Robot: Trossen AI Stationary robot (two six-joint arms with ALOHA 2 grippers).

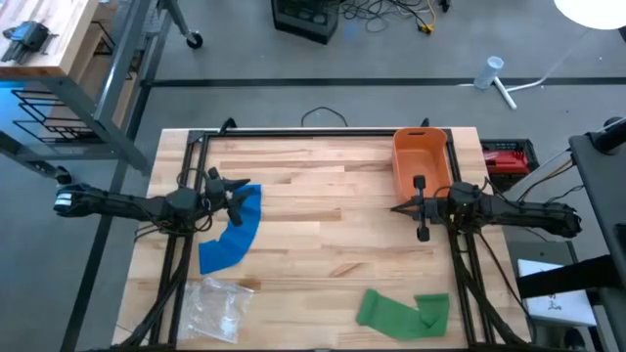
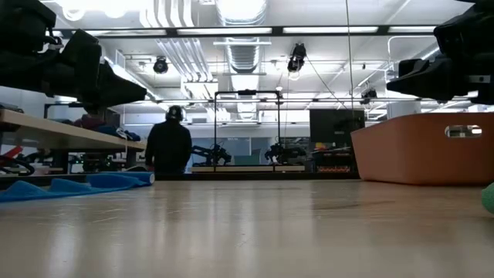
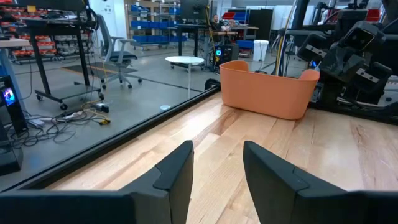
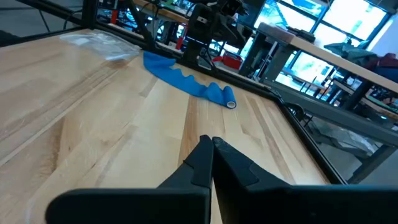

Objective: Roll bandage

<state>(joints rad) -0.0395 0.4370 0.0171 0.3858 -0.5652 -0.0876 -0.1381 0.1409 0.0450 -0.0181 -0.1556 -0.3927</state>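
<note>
- You are looking down on a light wooden table [image 1: 323,215] with one dark arm reaching in from each side.
- Your left gripper [image 1: 238,190] is hovering above the table's left half, pointing toward the middle. In the left wrist view its two fingers [image 3: 177,177] are standing partly apart with bare wood showing in the gap, and nothing is sitting between them.
- The blue bandage [image 1: 233,233] is lying mostly unrolled directly beneath and beside that claw. Its rolled end is sitting near the fingertips, and the loose strip is curving away from the claw toward the table's front-left area.
- In the right wrist view the same bandage [image 4: 189,81] is showing as a wavy blue strip ending in a small roll, lying flat on the wood.
- Your right gripper [image 1: 399,208] is hovering over the table's right half, pointing toward the centre. Its fingers [image 4: 199,163] are pressing together with no gap, and they are gripping nothing.
- An orange bin [image 1: 421,159] is sitting just behind the right claw, at the table's back edge.
- A green bandage [image 1: 403,311] is lying loosely crumpled toward the front edge, well in front of the right claw.
- A clear plastic bag [image 1: 217,303] is lying near the front-left corner, just past the blue strip's far end from the left claw.
- In the low view, a person [image 2: 169,147] is standing in the room beyond the table, seen from behind.
</note>
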